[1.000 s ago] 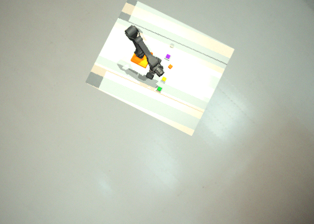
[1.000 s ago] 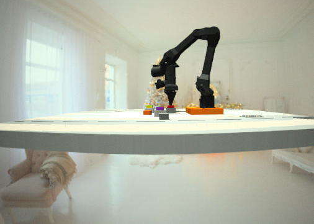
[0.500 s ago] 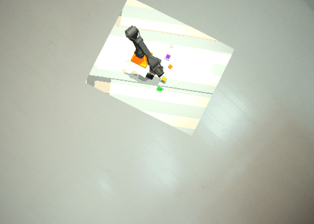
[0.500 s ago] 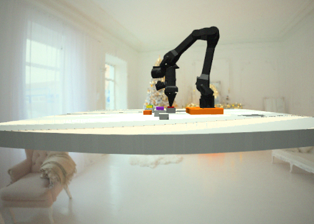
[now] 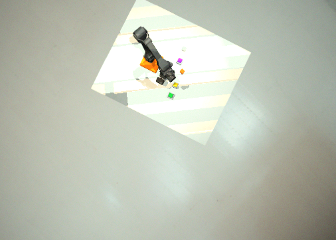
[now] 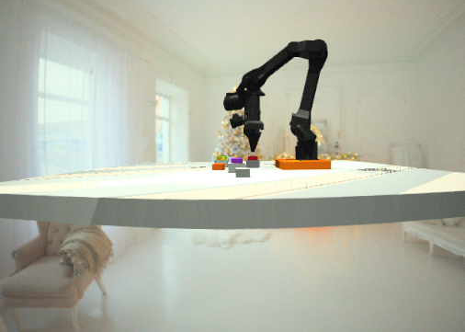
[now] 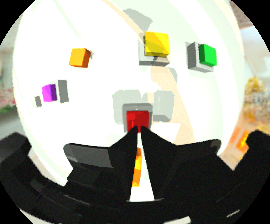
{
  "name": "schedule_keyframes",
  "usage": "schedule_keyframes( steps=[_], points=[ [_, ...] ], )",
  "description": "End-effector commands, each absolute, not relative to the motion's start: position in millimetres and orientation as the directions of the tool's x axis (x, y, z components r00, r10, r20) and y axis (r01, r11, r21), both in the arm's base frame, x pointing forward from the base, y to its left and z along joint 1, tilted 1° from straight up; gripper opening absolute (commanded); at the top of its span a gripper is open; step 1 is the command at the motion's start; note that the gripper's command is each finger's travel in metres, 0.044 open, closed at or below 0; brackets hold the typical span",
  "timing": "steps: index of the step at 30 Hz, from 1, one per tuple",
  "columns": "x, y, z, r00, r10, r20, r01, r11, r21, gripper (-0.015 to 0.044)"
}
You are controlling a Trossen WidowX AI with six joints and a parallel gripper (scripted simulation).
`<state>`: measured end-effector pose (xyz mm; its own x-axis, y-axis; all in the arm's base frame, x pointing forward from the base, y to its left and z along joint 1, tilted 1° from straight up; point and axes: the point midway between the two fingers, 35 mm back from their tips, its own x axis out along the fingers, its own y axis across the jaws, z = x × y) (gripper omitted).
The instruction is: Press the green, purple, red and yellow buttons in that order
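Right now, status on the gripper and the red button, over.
Gripper shut, holding nothing, tip pointing down. Red button directly beneath the tip, a small gap showing in the exterior view. Orange block off to the side, nothing between tip and button.
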<state>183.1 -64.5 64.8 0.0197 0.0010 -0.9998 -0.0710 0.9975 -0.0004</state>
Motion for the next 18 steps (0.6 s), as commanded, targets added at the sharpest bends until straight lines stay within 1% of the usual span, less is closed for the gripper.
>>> schedule_keyframes(
  steps=[1, 3, 8, 14, 18],
  points=[
    [183, -64, 75, 0.023, 0.004, -1.0, -0.075, 0.997, 0.003, 0.002],
    [184, -64, 83, 0.023, 0.004, -1.0, -0.075, 0.997, 0.003, 0.002],
    [182, -64, 135, 0.023, 0.004, -1.0, -0.075, 0.997, 0.003, 0.002],
    [183, -65, 137, 0.023, 0.004, -1.0, -0.075, 0.997, 0.003, 0.002],
    [221, -72, 144, 0.026, 0.004, -1.0, -0.075, 0.997, 0.002, 0.002]
  ],
)
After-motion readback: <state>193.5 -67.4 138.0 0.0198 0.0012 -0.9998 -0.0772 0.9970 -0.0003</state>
